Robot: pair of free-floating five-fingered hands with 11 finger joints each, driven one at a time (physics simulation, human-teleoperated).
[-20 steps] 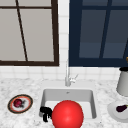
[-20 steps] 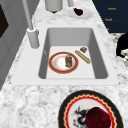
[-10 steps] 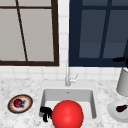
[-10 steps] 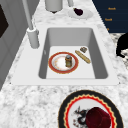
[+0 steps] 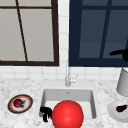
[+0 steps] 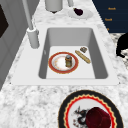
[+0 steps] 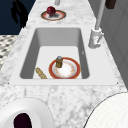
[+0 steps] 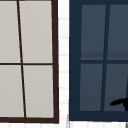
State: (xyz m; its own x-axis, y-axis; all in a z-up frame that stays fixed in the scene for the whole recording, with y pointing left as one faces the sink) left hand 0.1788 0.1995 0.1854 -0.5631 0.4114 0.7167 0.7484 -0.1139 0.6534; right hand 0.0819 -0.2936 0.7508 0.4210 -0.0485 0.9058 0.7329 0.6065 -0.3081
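Worktop of pale speckled stone runs below two glass-fronted wall cabinets, one brown-framed with light panes on the left and one dark blue on the right, and carries a white sink set into its middle. A tall tap rises from the back rim of the sink. A large red ball sits in front of the sink in the front view and blocks the basin floor there. At the far right of the worktop stands a grey canister, and just in front of it a white plate bears a dark aubergine. On the left of the worktop lies a patterned plate with a dark rim, carrying a deep red fruit. Inside the sink a red-rimmed plate lies flat on the basin floor, and a small jar stands upright on it. Just beside that plate a thin baguette lies at a slant, with a small brown lump near its far end. The left hand hangs at the front left edge of the sink, just beside the red ball, its fingers curled downward with nothing visible in them. The right hand floats high at the right, above the canister and against the dark cabinet, with one finger stretched straight to the left; the rest runs off the frame, so I cannot tell whether it is open or closed.
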